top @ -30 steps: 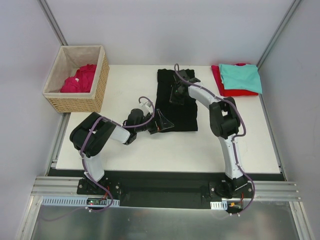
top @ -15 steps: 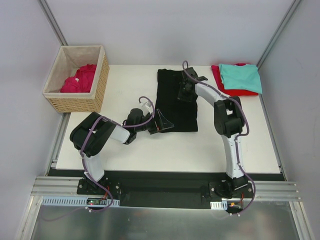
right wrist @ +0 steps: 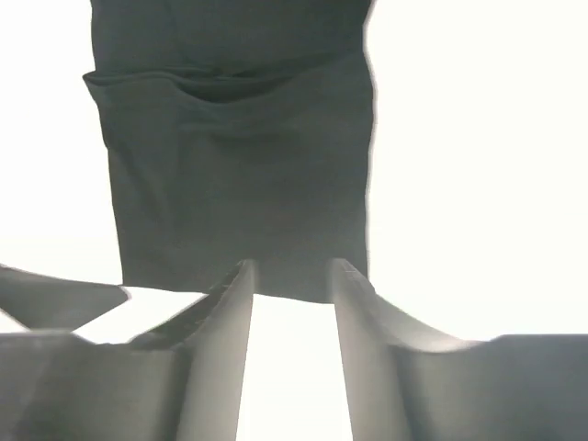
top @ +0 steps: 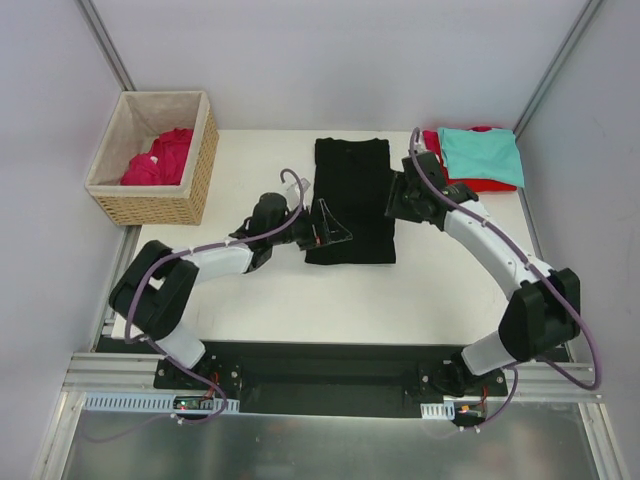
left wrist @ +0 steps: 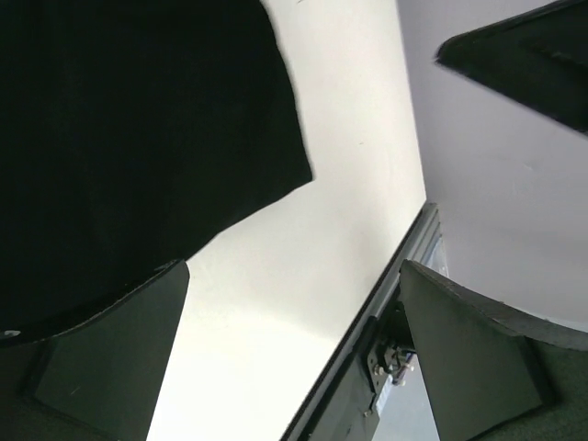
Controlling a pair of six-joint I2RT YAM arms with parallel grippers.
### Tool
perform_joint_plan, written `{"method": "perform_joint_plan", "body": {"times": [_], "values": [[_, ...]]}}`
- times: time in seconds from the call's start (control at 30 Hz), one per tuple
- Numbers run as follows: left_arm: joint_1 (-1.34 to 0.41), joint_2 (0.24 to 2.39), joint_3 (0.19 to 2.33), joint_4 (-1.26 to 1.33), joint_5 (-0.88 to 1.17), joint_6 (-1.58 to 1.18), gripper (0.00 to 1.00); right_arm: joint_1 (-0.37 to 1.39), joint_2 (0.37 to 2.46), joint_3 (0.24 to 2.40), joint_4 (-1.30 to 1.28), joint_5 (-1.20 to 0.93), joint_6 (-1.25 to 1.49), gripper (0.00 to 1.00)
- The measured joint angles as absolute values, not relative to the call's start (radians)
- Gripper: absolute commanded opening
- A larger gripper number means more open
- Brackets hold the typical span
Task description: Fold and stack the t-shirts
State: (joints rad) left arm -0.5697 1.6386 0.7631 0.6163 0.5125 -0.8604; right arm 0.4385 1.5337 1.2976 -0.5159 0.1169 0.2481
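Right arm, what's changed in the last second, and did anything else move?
The right end effector swung rightward off the black t-shirt to its right edge, jaws apart and empty. The left arm stretched out; the left end effector stayed open by the shirt's left edge. The shirt, the basket and the teal-on-red stack stayed put.

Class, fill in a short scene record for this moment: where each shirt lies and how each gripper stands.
Black shirt: folded, flat at table centre
Far right corner: teal shirt on red shirt
Basket: far left, holds crimson-pink shirt
Left gripper: open, at black shirt's near left edge
Right gripper: open, empty, at its right edge
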Motion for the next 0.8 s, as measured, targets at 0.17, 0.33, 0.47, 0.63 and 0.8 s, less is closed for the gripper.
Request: {"method": "perform_joint_plan", "body": {"times": [0.17,0.33,0.47,0.63,0.8], "values": [[-0.576,1.496,0.822,0.475,0.511,-0.805,0.99,0.440,1.427,1.184,-0.523,0.157,0.246,0.69],[-0.590,1.377,0.791,0.346,0.461,-0.743,0.99,0.465,1.325,0.982,-0.529,0.165,0.262,0.70],[-0.590,1.342,0.696,0.292,0.429,-0.723,0.99,0.467,1.254,0.843,-0.500,0.168,0.286,0.70],[-0.586,1.343,0.566,0.268,0.389,-0.721,0.99,0.461,1.214,0.728,-0.442,0.142,0.317,0.69],[-0.554,1.358,0.501,0.286,0.381,-0.723,0.99,0.454,1.214,0.706,-0.402,0.133,0.331,0.70]]}}
